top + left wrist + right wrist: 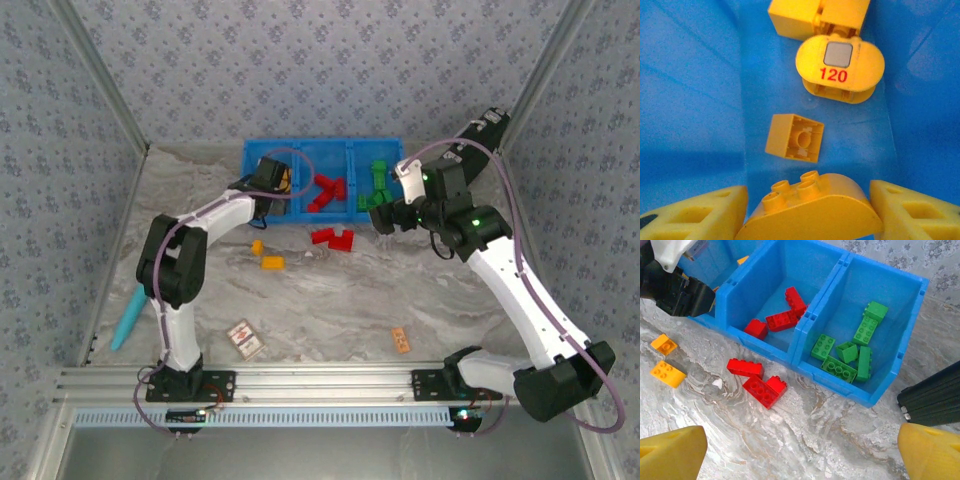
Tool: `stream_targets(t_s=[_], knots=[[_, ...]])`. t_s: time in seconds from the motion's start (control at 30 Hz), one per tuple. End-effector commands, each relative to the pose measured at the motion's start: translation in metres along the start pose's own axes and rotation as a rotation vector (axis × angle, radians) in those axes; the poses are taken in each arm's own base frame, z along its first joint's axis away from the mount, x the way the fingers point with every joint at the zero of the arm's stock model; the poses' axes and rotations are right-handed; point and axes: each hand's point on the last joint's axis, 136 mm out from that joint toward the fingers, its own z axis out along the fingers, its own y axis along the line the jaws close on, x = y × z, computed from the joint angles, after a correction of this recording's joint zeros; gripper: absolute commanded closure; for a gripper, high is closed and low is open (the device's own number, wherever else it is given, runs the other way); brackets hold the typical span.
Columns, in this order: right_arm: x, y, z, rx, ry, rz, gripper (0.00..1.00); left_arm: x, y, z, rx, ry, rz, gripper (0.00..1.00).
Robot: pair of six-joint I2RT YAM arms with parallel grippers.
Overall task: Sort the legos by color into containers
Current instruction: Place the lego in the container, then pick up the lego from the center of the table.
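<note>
My left gripper (274, 190) reaches down into the left compartment of the blue bin (320, 141). It (807, 215) is opening around an orange-yellow arched brick (810, 205), which touches both fingers. On the floor below lie a small yellow brick (794, 137), a rounded one marked 120 (840, 70) and another (815, 17). The middle compartment holds red bricks (780, 317) and the right one green bricks (845, 352). Red bricks (757, 382) and two yellow bricks (668, 373) lie on the table before the bin. My right gripper (800, 455) hangs open above the table near the bin's right end.
A patterned card (244, 337) and a thin orange tag (401, 340) lie near the front of the table. A teal tool (128, 318) leans at the left edge. A black case (932, 395) sits right of the bin.
</note>
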Motion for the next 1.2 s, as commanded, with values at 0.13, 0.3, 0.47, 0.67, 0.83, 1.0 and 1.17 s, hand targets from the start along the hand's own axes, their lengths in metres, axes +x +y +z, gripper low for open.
stream_targets(t_s=[0.13,0.3,0.47,0.67,0.83,1.0,1.17], knots=[[0.003,0.002,0.0,-0.007,0.025,-0.014,0.0,-0.025,-0.007,-0.011,0.039,-0.068,-0.015,0.33],[0.007,0.004,0.002,-0.012,0.043,-0.007,0.0,-0.034,-0.006,-0.03,0.059,-0.112,-0.005,0.3],[0.008,0.006,-0.003,-0.013,0.047,-0.009,0.0,-0.034,-0.007,-0.039,0.082,-0.122,0.008,0.27],[0.013,0.008,-0.011,-0.011,0.042,0.002,0.0,-0.031,-0.014,-0.066,0.133,-0.175,0.015,0.27],[0.016,0.01,-0.012,-0.014,0.045,0.018,0.0,-0.007,-0.027,-0.089,0.157,-0.178,0.08,0.27],[0.016,0.014,-0.015,-0.021,0.037,0.017,0.0,0.031,-0.039,-0.113,0.219,-0.174,0.284,0.27],[0.015,0.018,-0.016,-0.029,0.029,0.017,0.0,0.066,-0.04,-0.138,0.314,-0.178,0.504,0.25]])
